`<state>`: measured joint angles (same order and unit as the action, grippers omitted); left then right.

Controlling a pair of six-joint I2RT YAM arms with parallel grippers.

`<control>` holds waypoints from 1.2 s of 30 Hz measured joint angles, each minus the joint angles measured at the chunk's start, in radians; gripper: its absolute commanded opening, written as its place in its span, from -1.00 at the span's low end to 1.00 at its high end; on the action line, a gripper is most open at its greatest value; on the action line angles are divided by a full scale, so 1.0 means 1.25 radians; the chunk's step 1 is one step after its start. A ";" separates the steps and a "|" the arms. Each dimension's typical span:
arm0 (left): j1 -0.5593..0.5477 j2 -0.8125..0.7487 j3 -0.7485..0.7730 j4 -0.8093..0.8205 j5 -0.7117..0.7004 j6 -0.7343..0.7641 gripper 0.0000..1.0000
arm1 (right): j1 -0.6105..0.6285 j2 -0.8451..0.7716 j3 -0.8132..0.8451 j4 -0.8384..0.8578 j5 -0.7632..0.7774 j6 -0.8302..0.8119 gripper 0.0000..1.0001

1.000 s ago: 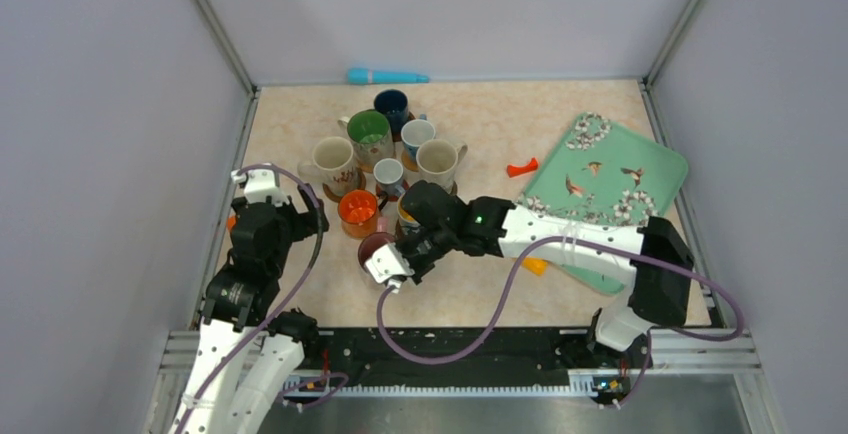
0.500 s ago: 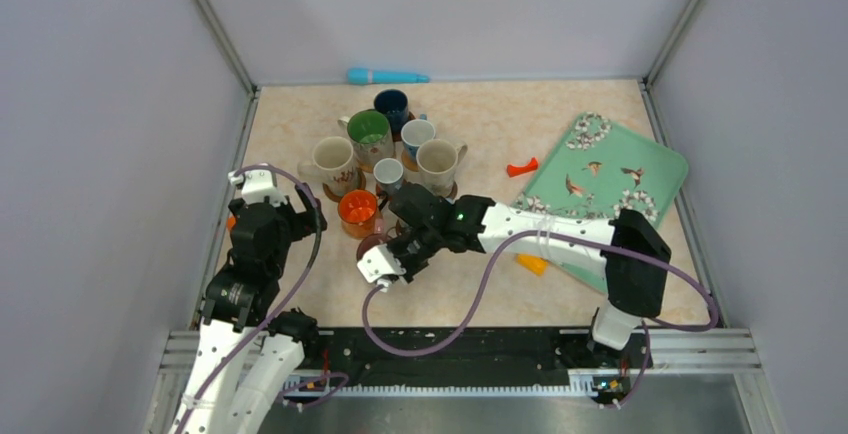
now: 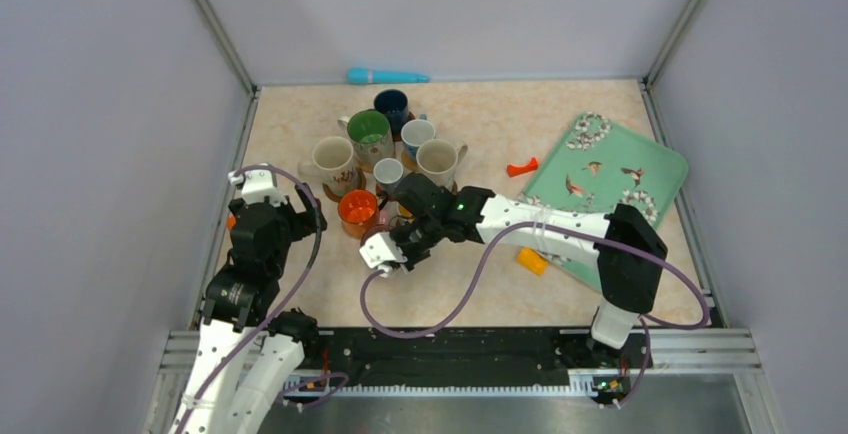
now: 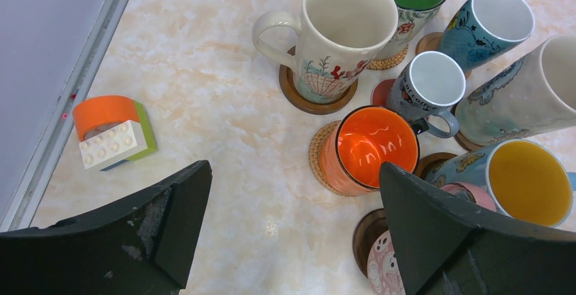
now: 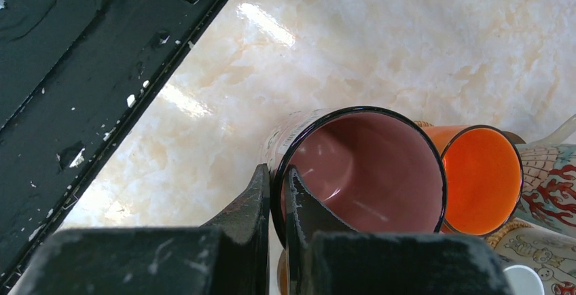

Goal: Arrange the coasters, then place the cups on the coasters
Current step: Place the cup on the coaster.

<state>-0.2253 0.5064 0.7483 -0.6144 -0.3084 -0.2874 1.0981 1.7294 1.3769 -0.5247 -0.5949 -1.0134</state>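
Our right pincer (image 5: 278, 193) is clamped on the rim of the pink-lined mug (image 5: 367, 172), which is still in the air at 5 o'clock of the orange mug (image 3: 357, 210) from above, seemingly just above the dark coaster (image 4: 367, 230), while our left pincer (image 4: 293, 172) hangs spread wide at 9 o'clock.
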 measured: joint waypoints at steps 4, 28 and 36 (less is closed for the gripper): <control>0.000 0.000 0.000 0.000 0.000 0.000 0.97 | -0.005 0.000 0.000 0.000 -0.002 -0.006 -1.00; 0.000 0.000 0.000 0.000 0.000 0.000 0.97 | -0.023 0.051 0.040 -0.013 -0.011 -0.019 -1.00; 0.000 0.000 0.000 0.000 0.000 0.000 0.98 | -0.027 0.067 0.041 -0.014 -0.013 -0.020 -1.00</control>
<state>-0.2253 0.5060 0.7479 -0.6144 -0.3084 -0.2874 1.0637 1.8133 1.4277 -0.5423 -0.6106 -1.0378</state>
